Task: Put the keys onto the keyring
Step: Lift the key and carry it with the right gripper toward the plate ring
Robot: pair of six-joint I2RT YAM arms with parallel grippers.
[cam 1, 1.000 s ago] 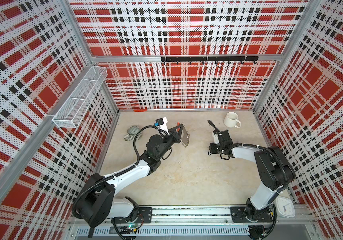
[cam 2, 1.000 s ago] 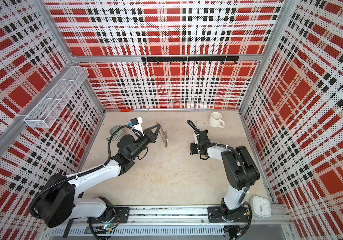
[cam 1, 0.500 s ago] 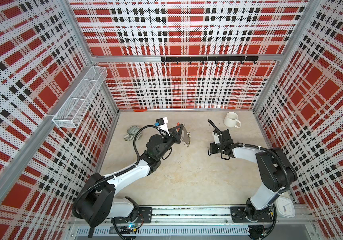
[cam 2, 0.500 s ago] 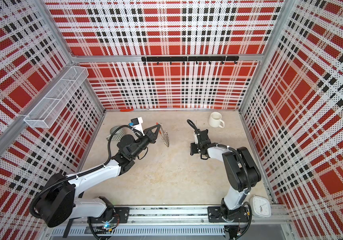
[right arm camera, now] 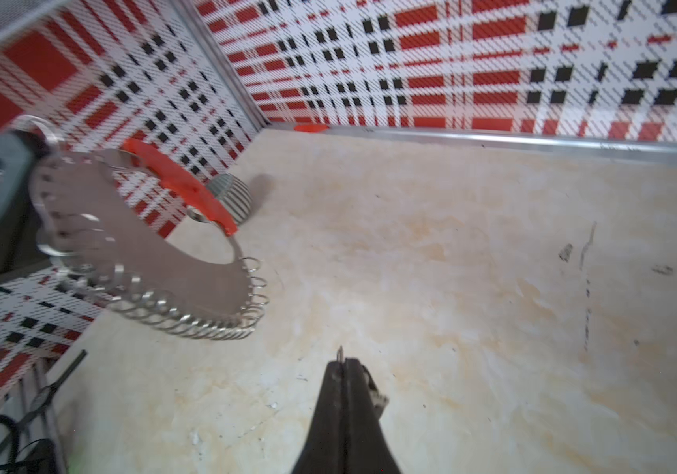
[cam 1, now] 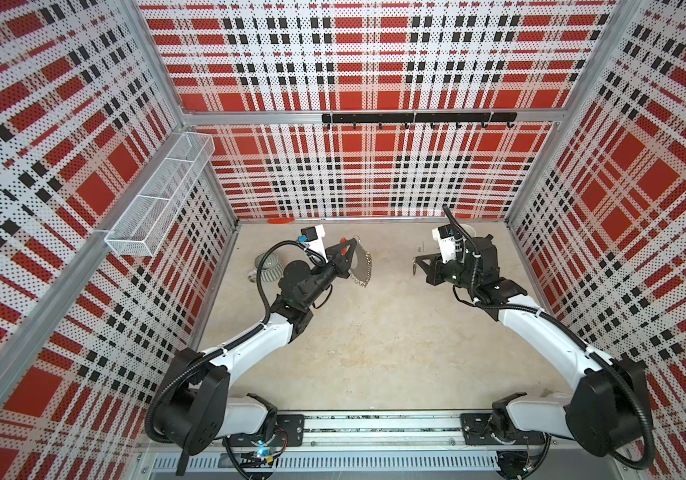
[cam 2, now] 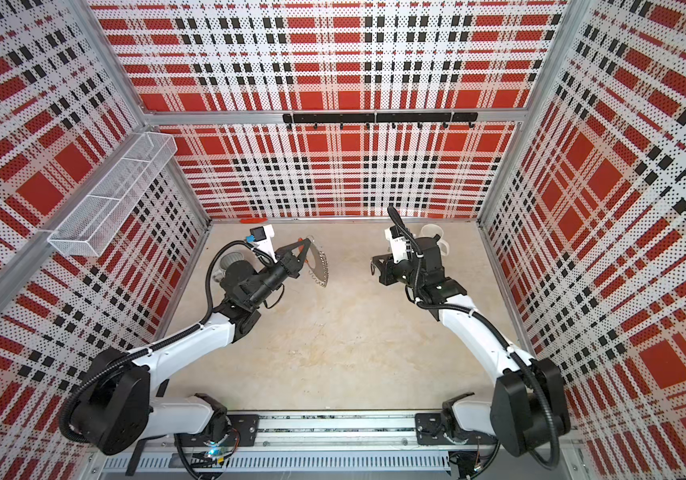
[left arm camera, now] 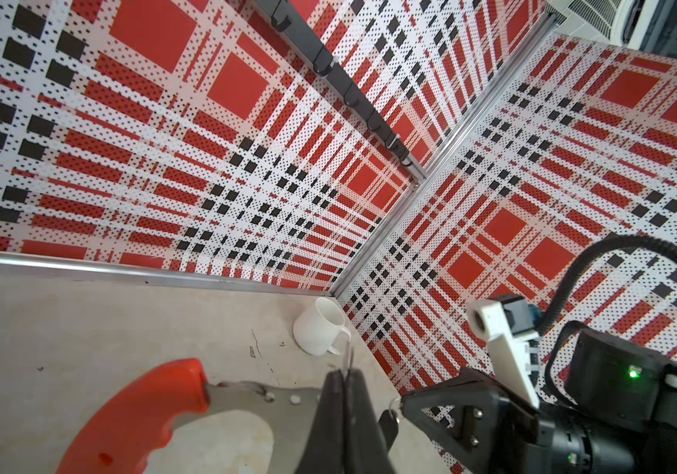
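Keyring (right arm camera: pixel 144 254) in left tool (left arm camera: pixel 344 375), keys (left arm camera: pixel 388 423) in right tool (right arm camera: pixel 343 363) (both tight)

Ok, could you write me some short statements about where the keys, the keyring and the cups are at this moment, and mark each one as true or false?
1. The left end effector is shut on the keyring and holds it clear of the table. True.
2. The right end effector is shut on the keys. True.
3. The keys hang on the keyring. False: they are in the right end effector, apart from the keyring.
4. The white mug stands by the far right corner. True.
5. The grey ribbed cup sits in the wire basket. False: it is on the table, beside the left arm.
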